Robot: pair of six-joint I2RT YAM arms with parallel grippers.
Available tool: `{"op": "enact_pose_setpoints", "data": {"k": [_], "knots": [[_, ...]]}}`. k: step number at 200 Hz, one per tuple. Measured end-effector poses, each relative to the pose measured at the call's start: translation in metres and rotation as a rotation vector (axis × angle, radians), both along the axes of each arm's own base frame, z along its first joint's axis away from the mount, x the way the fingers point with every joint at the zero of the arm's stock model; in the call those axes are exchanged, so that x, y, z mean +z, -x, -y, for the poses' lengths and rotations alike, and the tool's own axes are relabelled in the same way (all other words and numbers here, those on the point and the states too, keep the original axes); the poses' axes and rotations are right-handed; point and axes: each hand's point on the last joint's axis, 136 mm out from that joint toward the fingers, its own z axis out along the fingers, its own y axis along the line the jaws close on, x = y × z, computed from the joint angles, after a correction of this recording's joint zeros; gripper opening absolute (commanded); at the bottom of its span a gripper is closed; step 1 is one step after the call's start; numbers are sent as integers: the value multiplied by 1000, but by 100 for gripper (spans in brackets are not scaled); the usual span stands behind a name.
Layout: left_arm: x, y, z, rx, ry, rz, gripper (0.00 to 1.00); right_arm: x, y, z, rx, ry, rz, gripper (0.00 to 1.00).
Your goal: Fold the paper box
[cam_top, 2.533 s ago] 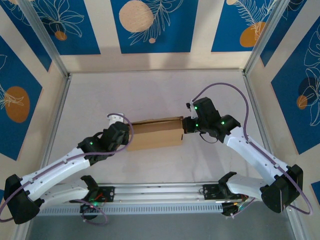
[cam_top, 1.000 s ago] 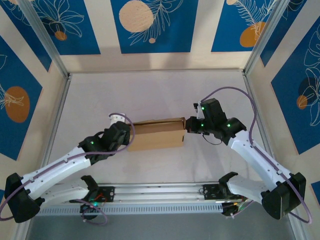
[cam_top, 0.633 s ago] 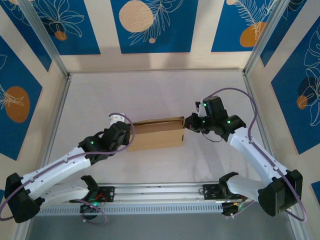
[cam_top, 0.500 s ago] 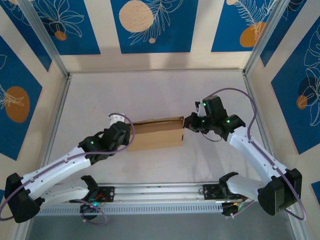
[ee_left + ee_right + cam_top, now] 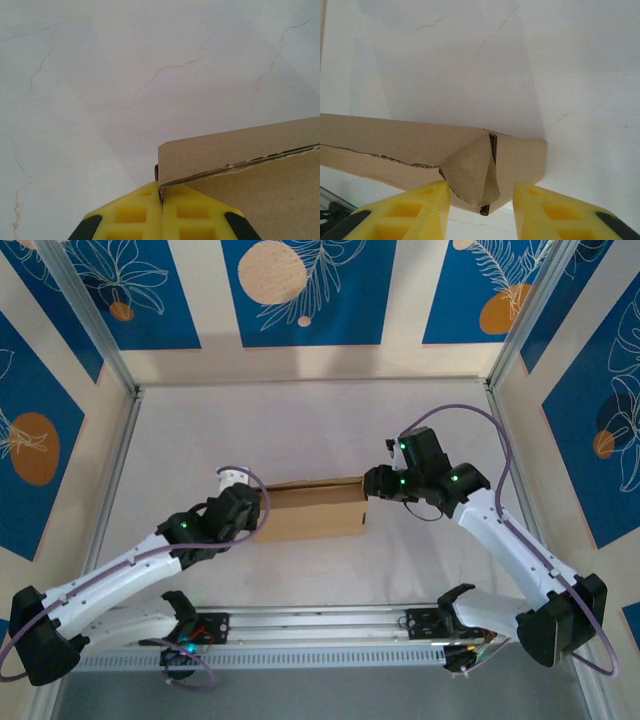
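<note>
Paper box (image 5: 310, 512) edge vanishes into closed left end effector (image 5: 161, 194); right end effector (image 5: 481, 187) parted astride flap (image 5: 470, 170).

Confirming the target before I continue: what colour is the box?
The box is plain brown, unprinted cardboard, clearest in the right wrist view.

1. Top camera: high, behind the arm bases (image 5: 190, 625), looking down across the whole table (image 5: 320, 430).
2. Left wrist: close, low, facing left end of the box (image 5: 240, 165).
3. Right wrist: close, facing its right end; box shared by all three.
</note>
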Motion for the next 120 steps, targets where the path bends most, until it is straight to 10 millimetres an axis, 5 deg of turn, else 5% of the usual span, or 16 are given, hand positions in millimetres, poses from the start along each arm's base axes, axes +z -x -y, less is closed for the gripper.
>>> {"op": "enact_pose_setpoints", "data": {"k": [39, 93, 120], "knots": [[0, 0, 0, 1, -1, 0, 0, -10, 2, -8, 72, 60, -20, 36], [0, 0, 0, 1, -1, 0, 0, -15, -1, -14, 113, 93, -26, 13], [0, 0, 0, 1, -1, 1, 0, -14, -3, -17, 114, 85, -38, 9]]}}
